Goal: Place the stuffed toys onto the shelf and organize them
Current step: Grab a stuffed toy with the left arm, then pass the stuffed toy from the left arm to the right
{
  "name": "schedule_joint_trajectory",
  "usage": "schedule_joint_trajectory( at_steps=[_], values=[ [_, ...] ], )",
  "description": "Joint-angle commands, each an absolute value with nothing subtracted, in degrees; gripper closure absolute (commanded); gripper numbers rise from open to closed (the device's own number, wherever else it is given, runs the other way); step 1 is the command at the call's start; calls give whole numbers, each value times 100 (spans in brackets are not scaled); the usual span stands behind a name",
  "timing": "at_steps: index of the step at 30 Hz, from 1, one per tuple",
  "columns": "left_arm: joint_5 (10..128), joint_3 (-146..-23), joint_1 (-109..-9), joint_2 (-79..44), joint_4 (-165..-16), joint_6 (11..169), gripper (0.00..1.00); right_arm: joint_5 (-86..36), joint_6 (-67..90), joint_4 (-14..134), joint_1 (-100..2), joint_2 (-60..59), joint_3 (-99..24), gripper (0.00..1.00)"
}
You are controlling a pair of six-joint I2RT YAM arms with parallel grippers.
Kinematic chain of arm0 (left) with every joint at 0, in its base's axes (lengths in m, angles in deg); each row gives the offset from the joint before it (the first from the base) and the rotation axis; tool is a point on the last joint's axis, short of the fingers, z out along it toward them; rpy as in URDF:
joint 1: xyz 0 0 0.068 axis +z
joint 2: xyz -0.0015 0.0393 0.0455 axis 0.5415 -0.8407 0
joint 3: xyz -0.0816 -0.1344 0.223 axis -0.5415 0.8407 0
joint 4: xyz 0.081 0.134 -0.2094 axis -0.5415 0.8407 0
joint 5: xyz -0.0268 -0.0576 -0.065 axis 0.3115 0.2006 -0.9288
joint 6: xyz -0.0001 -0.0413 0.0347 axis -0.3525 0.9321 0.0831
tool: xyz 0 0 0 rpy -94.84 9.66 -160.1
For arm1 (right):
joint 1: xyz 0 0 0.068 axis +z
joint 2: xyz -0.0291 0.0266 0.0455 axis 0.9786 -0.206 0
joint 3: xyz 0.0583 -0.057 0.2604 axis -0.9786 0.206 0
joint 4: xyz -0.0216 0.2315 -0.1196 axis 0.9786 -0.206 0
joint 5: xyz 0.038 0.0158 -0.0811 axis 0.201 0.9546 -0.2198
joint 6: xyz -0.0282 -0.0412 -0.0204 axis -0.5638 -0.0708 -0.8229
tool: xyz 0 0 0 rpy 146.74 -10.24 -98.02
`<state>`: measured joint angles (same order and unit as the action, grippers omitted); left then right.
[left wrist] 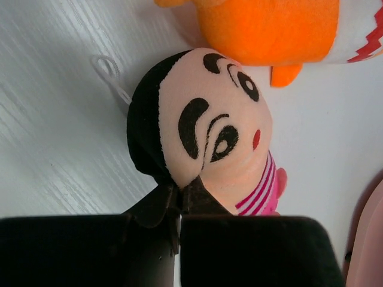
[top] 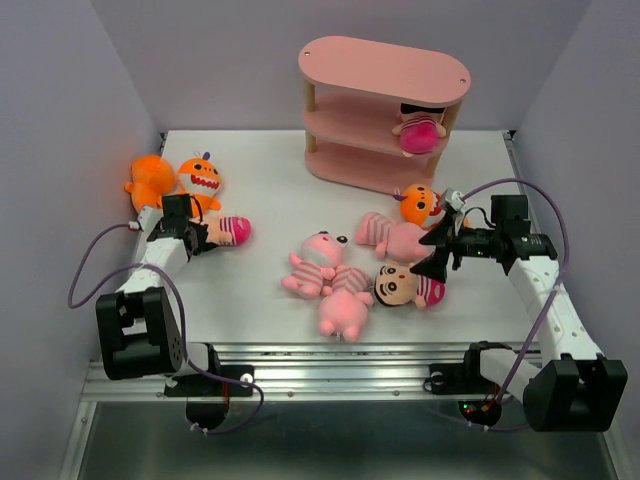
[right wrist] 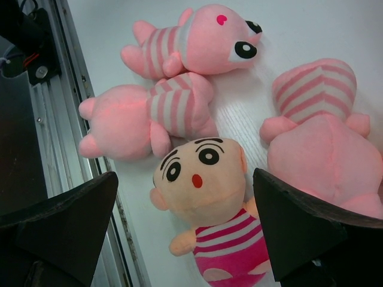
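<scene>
The pink shelf (top: 385, 62) stands at the back, with one magenta doll (top: 418, 135) on its middle tier. My left gripper (top: 195, 236) is shut on the black hair of a doll (top: 228, 231) lying at the left. In the left wrist view the fingers (left wrist: 178, 200) pinch the doll's head (left wrist: 206, 122). My right gripper (top: 440, 252) is open above another doll (top: 408, 287), and its fingers (right wrist: 185, 179) straddle that doll (right wrist: 206, 185) without touching. Pigs (top: 320, 262) (top: 345, 305) (top: 390, 236) lie mid-table. Orange monsters (top: 200, 177) (top: 150, 180) (top: 418, 205) lie around.
In the right wrist view three pigs (right wrist: 203, 42) (right wrist: 143, 113) (right wrist: 326, 131) crowd round the doll, and the table's metal front rail (right wrist: 66, 119) runs close on the left. An orange monster (left wrist: 269, 30) lies against the left doll's head. Grey walls enclose the table.
</scene>
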<state>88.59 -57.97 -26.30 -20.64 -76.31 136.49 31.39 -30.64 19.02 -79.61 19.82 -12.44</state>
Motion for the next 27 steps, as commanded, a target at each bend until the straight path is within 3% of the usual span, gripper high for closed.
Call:
schedule_joint_trajectory(
  at_steps=[1,6,16,21,27],
  values=[
    [8234,-5461,-2610,-1840,-7922,13181,100,3307,-3589,1704,-7996,2061,-1346,1],
    [7186,-5214,-2628,-1085,-8144,12724,100,3493,-5829,281,-7996,2447,-1373,0],
    [5946,-4994,-3172,103,-8038,12344,100,3026,-7493,-1109,-7813,1790,-2355,2],
    [6121,-5248,-4191,69,-8117,12889,100,2360,-5994,387,-6610,1578,-2524,3],
    [6499,-5530,-5316,-230,-8302,13855,100,473,-4762,1683,-4299,1420,-2664,4]
  ],
)
